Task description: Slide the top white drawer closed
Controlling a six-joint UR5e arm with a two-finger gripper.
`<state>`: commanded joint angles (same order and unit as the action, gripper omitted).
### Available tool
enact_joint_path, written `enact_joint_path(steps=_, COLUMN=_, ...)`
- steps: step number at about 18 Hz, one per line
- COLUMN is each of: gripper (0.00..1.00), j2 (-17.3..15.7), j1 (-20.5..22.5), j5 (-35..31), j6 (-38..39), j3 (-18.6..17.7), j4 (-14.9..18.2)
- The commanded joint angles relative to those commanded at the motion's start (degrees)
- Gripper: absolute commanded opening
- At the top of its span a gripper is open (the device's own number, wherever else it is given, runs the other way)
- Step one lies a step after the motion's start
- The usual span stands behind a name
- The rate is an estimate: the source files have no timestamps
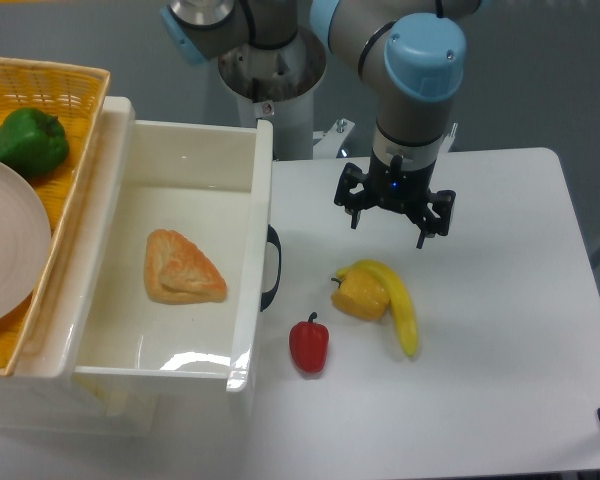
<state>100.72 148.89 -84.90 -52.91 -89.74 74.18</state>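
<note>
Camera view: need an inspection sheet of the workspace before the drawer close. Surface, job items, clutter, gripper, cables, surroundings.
Surface: white table, no spills seen.
Job's things: top white drawer pulled open, black handle facing the table; a pastry lies inside.
Clutter: red pepper, yellow pepper and banana on the table in front of the drawer; the yellow pepper and banana touch.
Gripper: gripper open, pointing down, above the table, apart from the handle, holding nothing.
Cables: nothing seen.
Surroundings: yellow wicker basket on top of the drawer unit, holding a green pepper and a plate; robot base behind.
</note>
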Motion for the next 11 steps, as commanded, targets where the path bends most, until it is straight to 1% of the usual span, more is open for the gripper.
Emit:
enact_joint_path(steps=5, gripper=1.0, j2=0.4, j1=0.1, j5=0.2, j6=0.3, j3=0.0, j4=0.0)
enact_joint_path(steps=7, gripper=1.0, j2=0.4, j1=-0.2, j5=-0.1, j6=0.3, j3=-0.7, j4=-0.1)
enact_joint_path(steps=11, gripper=1.0, j2=0.4, j1=-0.2, j5=0.0, j6=4.2, j3=-1.4, j4=-0.4)
